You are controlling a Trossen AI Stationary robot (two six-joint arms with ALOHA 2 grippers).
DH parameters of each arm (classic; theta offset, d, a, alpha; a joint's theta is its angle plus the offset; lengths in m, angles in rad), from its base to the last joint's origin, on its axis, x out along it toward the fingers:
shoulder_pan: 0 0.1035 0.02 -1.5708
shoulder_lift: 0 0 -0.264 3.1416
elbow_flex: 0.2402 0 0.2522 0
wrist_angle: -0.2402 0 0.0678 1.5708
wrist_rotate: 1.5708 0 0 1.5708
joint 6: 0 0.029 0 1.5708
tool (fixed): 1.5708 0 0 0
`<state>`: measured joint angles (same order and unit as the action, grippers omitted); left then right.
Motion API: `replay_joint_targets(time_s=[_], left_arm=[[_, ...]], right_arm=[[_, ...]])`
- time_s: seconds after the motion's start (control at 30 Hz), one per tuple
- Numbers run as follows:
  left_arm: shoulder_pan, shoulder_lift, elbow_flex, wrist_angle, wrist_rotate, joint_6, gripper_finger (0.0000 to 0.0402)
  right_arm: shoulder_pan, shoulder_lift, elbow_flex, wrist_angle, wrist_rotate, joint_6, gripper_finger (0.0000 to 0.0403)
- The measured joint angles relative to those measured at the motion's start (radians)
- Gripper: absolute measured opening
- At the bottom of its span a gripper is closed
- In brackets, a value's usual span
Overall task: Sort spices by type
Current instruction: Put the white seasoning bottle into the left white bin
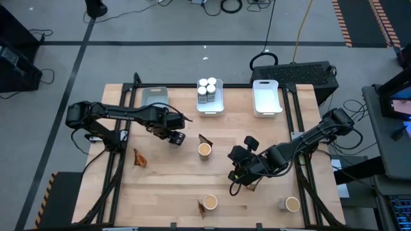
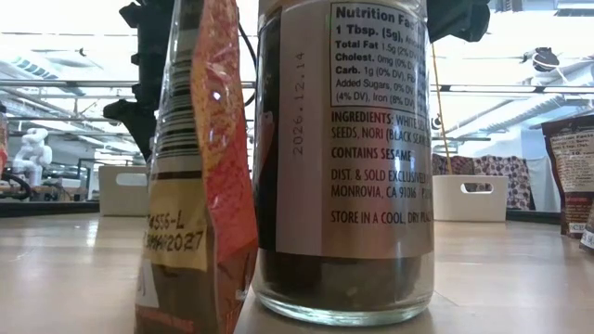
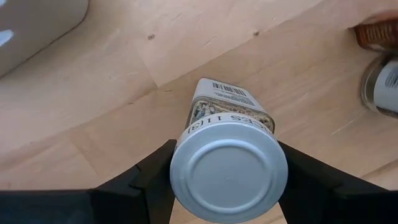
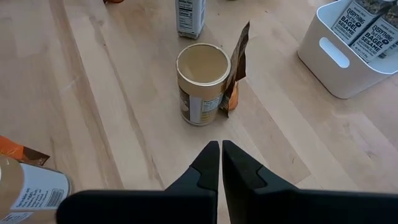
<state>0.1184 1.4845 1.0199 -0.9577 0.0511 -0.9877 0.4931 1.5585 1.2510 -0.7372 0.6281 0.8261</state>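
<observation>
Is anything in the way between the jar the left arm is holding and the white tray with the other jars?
Nothing visible. The left gripper holds the jar, and only bare table lies between it and the tray of jars.

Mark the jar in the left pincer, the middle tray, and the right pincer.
jar (image 3: 229, 171), left wrist view, on its white cap.
middle tray (image 1: 210, 111), high view, on its near rim.
right pincer (image 4: 221, 163), right wrist view, between its shut fingertips.

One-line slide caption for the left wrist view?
Left gripper holds a white-capped spice jar above the wooden table.
</observation>
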Motion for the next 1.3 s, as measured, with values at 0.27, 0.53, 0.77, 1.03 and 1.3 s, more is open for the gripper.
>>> replay_joint_targets(time_s=[0.27, 0.53, 0.77, 1.03, 1.3], left_arm=[[0.008, 0.001, 0.000, 0.005, 0.036, 0.008, 0.0251], [0.019, 0.001, -0.001, -0.015, 0.064, 0.032, 0.0311], [0.019, -0.003, 0.045, -0.021, 0.060, 0.056, 0.0320], [0.019, -0.003, 0.120, -0.061, 0.051, 0.352, 0.0321], [0.006, -0.004, 0.144, -0.108, 0.001, 0.987, 0.0321]], right_arm=[[0.000, 0.000, 0.000, -0.008, 0.000, 0.000, 0.0000], [0.000, 0.000, 0.000, -0.018, 0.009, -0.001, 0.0000], [0.000, 0.000, 0.000, -0.025, 0.029, -0.003, 0.0000], [0.000, 0.000, 0.000, -0.039, 0.029, -0.003, 0.0000], [0.000, 0.000, 0.000, -0.055, 0.029, -0.001, 0.0000]])
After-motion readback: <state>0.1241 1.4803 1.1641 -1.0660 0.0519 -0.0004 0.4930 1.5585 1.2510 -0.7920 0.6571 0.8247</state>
